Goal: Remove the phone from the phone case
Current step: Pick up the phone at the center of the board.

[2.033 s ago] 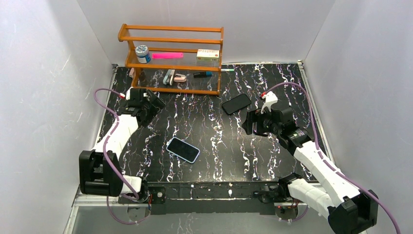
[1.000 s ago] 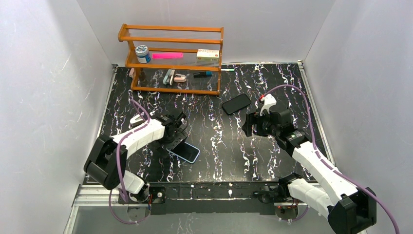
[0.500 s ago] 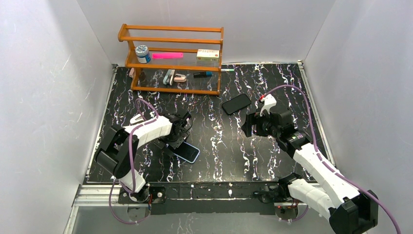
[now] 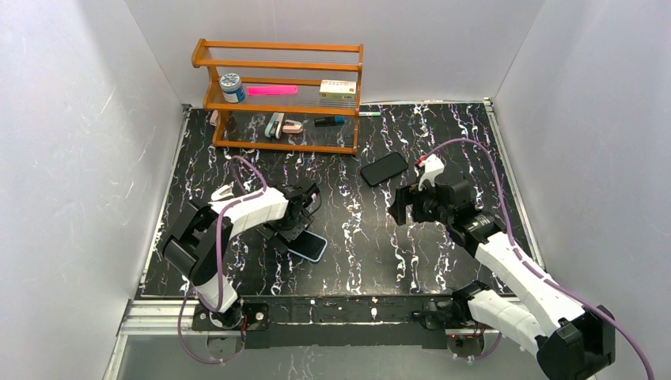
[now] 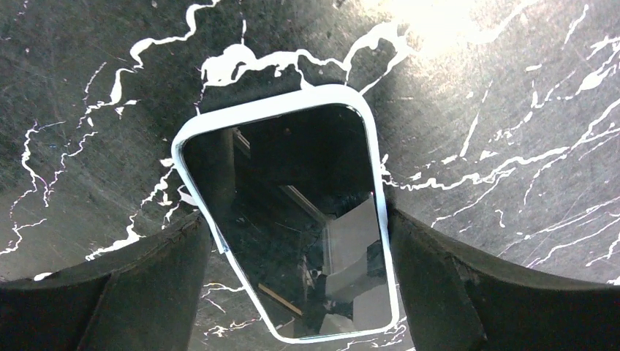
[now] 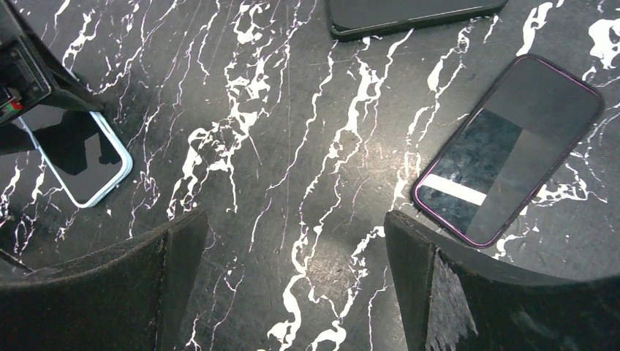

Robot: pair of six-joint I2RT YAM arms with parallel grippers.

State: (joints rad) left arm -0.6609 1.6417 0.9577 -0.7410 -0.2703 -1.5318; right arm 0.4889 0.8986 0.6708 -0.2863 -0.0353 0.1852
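The phone in its pale blue-white case (image 4: 310, 248) lies flat, screen up, on the black marbled table. My left gripper (image 4: 291, 226) is down over it. In the left wrist view the phone (image 5: 292, 168) sits between the two dark fingers (image 5: 157, 278), whose inner faces stand close against its long edges. The left gripper (image 5: 296, 223) is closed on the cased phone, which still rests on the table. My right gripper (image 4: 403, 207) hovers open over bare table to the right, and its wrist view shows nothing between its fingers (image 6: 296, 227). That view also catches the cased phone (image 6: 77, 157) at far left.
A black phone (image 4: 384, 168) lies behind the right gripper. A second phone with a purple rim (image 6: 508, 146) lies just right of the right fingers. A wooden shelf (image 4: 277, 95) with small items stands at the back left. White walls enclose the table.
The left arm swung in from the back left and came down over the cased phone. Its jaws have narrowed a little onto the case edges. The right arm barely moved.
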